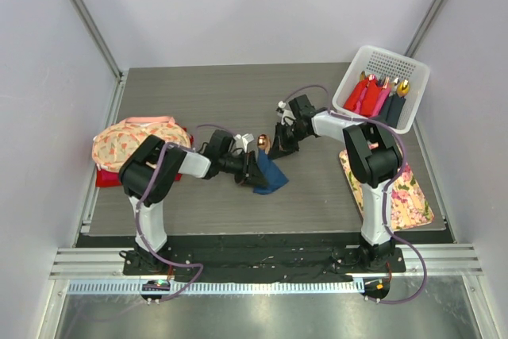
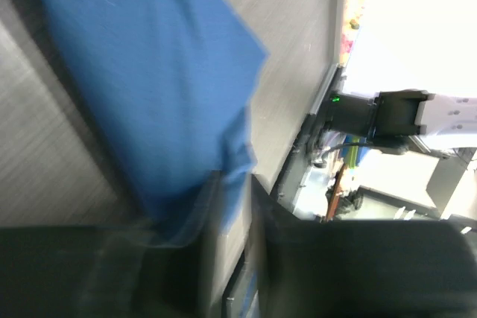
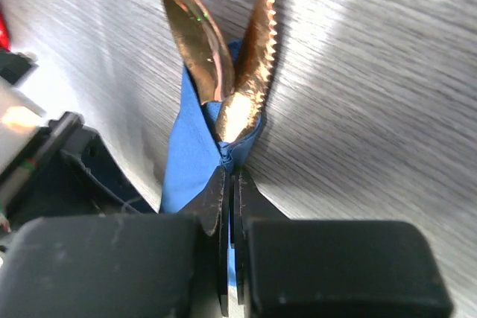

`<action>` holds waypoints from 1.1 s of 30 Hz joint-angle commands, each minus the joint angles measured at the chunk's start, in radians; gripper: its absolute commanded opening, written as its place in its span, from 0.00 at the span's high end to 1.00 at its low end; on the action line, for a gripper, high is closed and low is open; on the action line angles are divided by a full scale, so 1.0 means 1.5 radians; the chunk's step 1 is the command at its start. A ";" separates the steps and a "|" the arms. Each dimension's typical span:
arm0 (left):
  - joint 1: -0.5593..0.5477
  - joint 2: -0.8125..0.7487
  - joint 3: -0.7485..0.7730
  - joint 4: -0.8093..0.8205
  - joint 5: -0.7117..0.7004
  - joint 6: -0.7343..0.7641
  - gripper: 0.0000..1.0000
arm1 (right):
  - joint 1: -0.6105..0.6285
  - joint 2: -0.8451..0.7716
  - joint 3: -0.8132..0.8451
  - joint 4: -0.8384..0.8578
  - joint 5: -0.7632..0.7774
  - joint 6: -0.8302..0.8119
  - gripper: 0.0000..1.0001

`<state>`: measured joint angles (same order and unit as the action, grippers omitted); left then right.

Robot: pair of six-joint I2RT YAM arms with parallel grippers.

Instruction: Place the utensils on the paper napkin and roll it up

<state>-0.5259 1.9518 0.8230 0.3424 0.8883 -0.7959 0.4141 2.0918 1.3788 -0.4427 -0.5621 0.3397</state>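
The dark blue paper napkin [image 1: 271, 176] lies mid-table, bunched around the copper-brown utensils [image 1: 263, 143]. In the right wrist view a spoon bowl [image 3: 195, 39] and a serrated knife blade [image 3: 257, 50] stick out of the napkin [image 3: 190, 154]. My right gripper [image 3: 231, 175] is shut on the napkin's bunched end, just below the utensil tips; it also shows in the top view [image 1: 278, 147]. My left gripper [image 1: 252, 168] is at the napkin's left side. In the blurred left wrist view the napkin [image 2: 149, 72] hangs down to a narrow gap between my left gripper's [image 2: 235, 188] fingers.
A white basket [image 1: 413, 77] at the back right holds red and pink rolls with gold tips. A pile of floral cloths [image 1: 131, 142] sits at the left edge. One floral cloth [image 1: 405, 192] lies at the right, beside the right arm.
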 commanded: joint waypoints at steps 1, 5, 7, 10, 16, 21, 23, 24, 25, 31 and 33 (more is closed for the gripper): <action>0.032 -0.073 -0.027 0.015 -0.083 -0.005 0.62 | 0.002 0.017 -0.050 0.049 0.021 -0.032 0.99; 0.066 -0.163 -0.018 -0.017 -0.078 0.004 0.49 | -0.003 -0.007 -0.058 0.110 0.003 -0.035 0.99; 0.081 -0.203 -0.015 -0.065 -0.082 0.022 0.46 | -0.006 -0.013 -0.062 0.133 -0.022 -0.025 0.99; 0.124 -0.233 -0.012 -0.116 -0.091 0.057 0.42 | -0.010 -0.036 -0.085 0.197 -0.045 -0.002 0.99; 0.187 -0.244 -0.008 -0.141 -0.100 0.095 0.31 | -0.012 -0.094 -0.137 0.292 -0.094 0.015 0.99; 0.203 -0.248 -0.002 -0.138 -0.102 0.103 0.27 | -0.023 -0.120 -0.147 0.328 -0.128 0.021 0.99; 0.206 -0.249 -0.001 -0.130 -0.104 0.105 0.26 | -0.027 -0.130 -0.148 0.326 -0.144 0.018 0.99; 0.208 -0.249 -0.001 -0.128 -0.105 0.104 0.25 | -0.028 -0.132 -0.149 0.326 -0.147 0.020 0.99; 0.209 -0.249 -0.002 -0.125 -0.106 0.098 0.25 | -0.029 -0.134 -0.152 0.325 -0.151 0.017 0.99; 0.215 -0.246 -0.006 -0.118 -0.093 0.089 0.19 | -0.031 -0.153 -0.150 0.325 -0.165 0.002 0.99; 0.219 -0.247 -0.004 -0.120 -0.089 0.089 0.14 | -0.032 -0.156 -0.144 0.324 -0.170 -0.001 0.99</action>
<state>-0.2123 1.5997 0.7959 0.1402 0.7341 -0.6712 0.3706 1.9282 1.1450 -0.0124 -0.7696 0.3645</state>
